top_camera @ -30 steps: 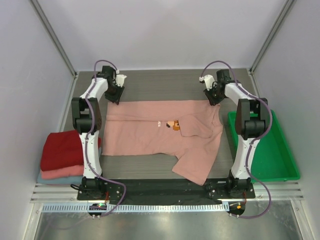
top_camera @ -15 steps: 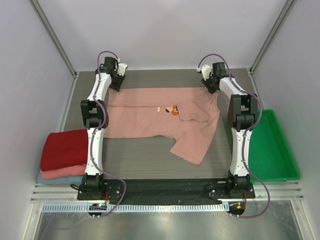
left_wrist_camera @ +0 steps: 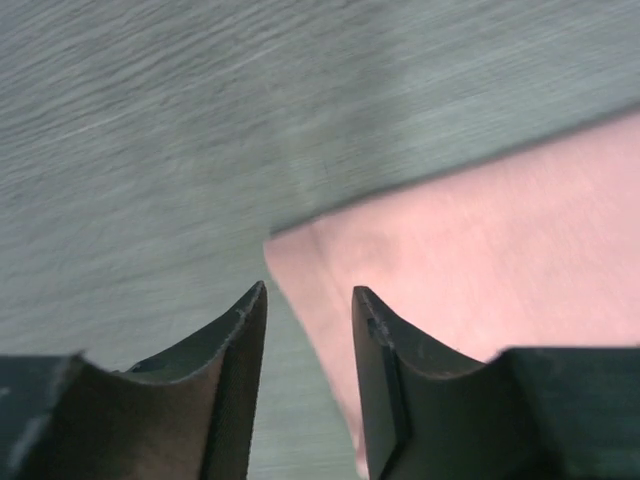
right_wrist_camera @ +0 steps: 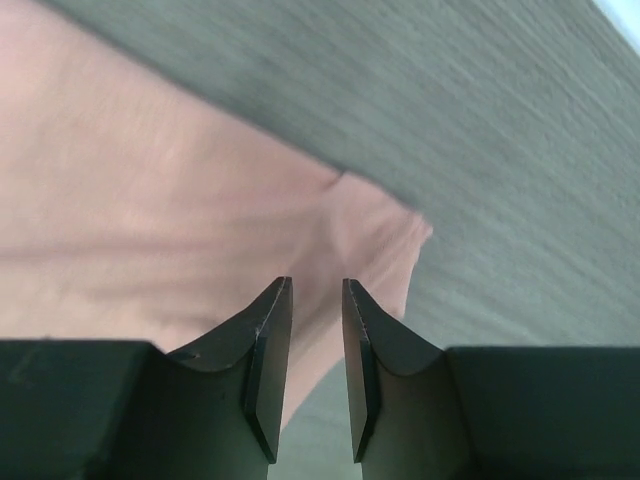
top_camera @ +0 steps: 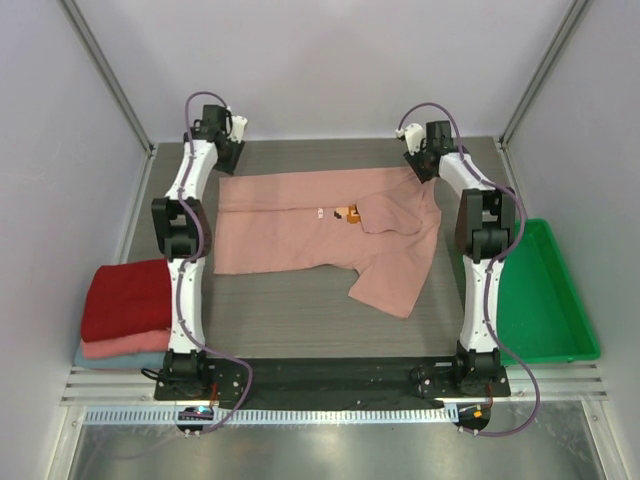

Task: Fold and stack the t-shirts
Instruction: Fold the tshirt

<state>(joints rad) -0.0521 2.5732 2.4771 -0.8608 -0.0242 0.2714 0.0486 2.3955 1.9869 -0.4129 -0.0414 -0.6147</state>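
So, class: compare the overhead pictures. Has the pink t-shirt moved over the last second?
Yes. The pink t-shirt has slid away from the black base rail at the table's near edge. Its loose sleeve now lies clearly farther from that rail.

pink t-shirt [top_camera: 300, 230] | dragged back toward far side | lies flatter

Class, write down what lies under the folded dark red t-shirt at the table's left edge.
A salmon-pink folded shirt, then a light-blue one. Only their near edges show; the dark red t-shirt covers the rest.

The t-shirt [top_camera: 290, 225] is matt cloth, the table [top_camera: 300, 330] grained, perhaps wood.
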